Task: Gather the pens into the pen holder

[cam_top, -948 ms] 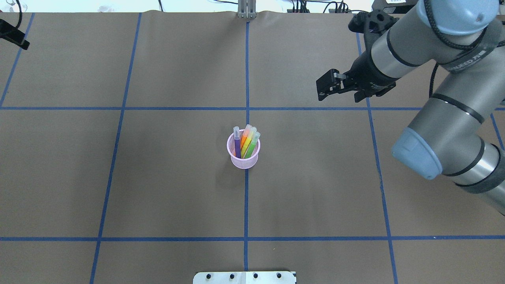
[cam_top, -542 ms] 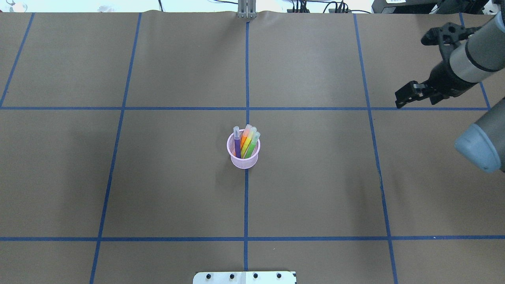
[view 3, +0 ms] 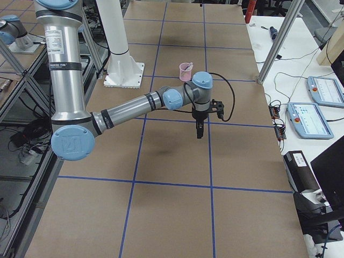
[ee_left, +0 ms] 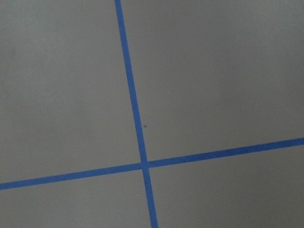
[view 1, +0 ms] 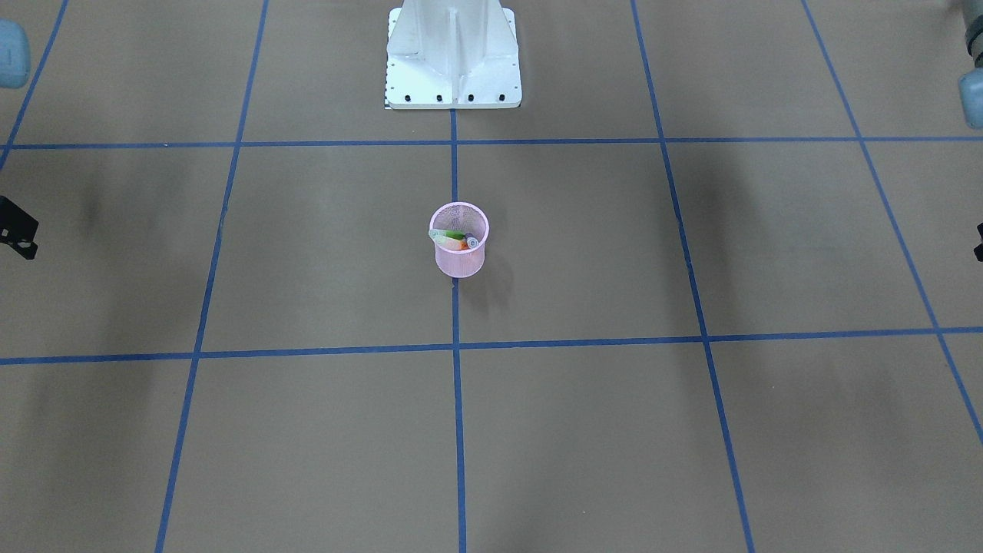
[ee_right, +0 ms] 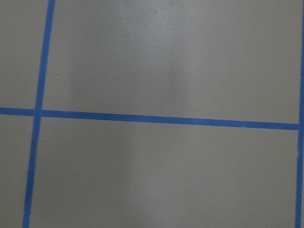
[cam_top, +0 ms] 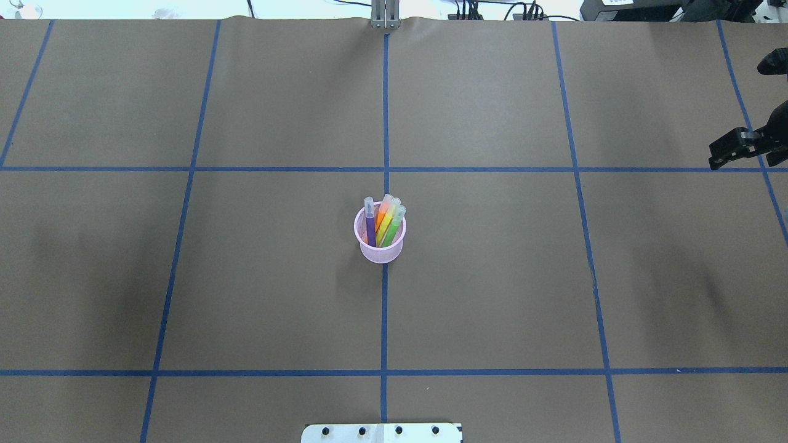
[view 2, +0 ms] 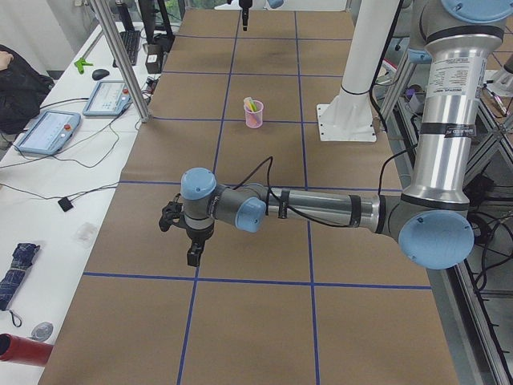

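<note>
The pink mesh pen holder (cam_top: pixel 381 246) stands upright at the table's centre, also visible as the pen holder (view 1: pixel 459 257). A purple pen (cam_top: pixel 370 229), an orange pen (cam_top: pixel 382 215) and a green pen (cam_top: pixel 394 223) lean inside it, pale cap ends up. My right gripper (cam_top: pixel 721 155) hangs at the overhead view's right edge, far from the cup; it is open. My left gripper (view 2: pixel 192 250) points down over bare paper near the table's left end, its state unclear. Both wrist views show only brown paper and blue tape.
The white robot pedestal (view 1: pixel 453 57) stands behind the cup. Blue tape lines grid the brown paper. Teach pendants (view 3: pixel 317 91) and an aluminium post (view 3: pixel 279 43) are along the table's long side opposite the pedestal.
My right arm has pulled back to the right, from near the table's middle-right to the frame's edge. The left gripper's tip has left the overhead view. The cup and pens have not moved.
</note>
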`<state>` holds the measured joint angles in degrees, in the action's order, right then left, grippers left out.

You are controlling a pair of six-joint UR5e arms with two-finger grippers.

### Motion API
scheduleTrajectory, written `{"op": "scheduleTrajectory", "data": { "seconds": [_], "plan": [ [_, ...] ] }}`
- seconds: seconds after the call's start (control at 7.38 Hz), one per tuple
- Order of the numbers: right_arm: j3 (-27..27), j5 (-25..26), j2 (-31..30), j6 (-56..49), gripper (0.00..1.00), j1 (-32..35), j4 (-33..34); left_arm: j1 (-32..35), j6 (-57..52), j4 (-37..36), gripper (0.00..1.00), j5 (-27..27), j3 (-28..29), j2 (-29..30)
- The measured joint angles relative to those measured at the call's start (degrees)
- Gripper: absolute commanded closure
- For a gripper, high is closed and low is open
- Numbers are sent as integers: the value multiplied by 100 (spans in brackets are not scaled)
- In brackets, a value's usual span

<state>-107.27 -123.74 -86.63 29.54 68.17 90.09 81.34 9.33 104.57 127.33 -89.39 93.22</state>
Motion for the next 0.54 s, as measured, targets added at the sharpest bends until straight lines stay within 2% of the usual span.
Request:
{"op": "scheduleTrajectory", "data": {
  "seconds": [0.27,0.54],
  "plan": [
    [254,-199,-37,-262,0,333,0,330,-649,-611,0,16,-12,85],
    [704,-787,-40,-1021,0,902,0,650,-1432,-1248,0,19,-37,240]
  ]
}}
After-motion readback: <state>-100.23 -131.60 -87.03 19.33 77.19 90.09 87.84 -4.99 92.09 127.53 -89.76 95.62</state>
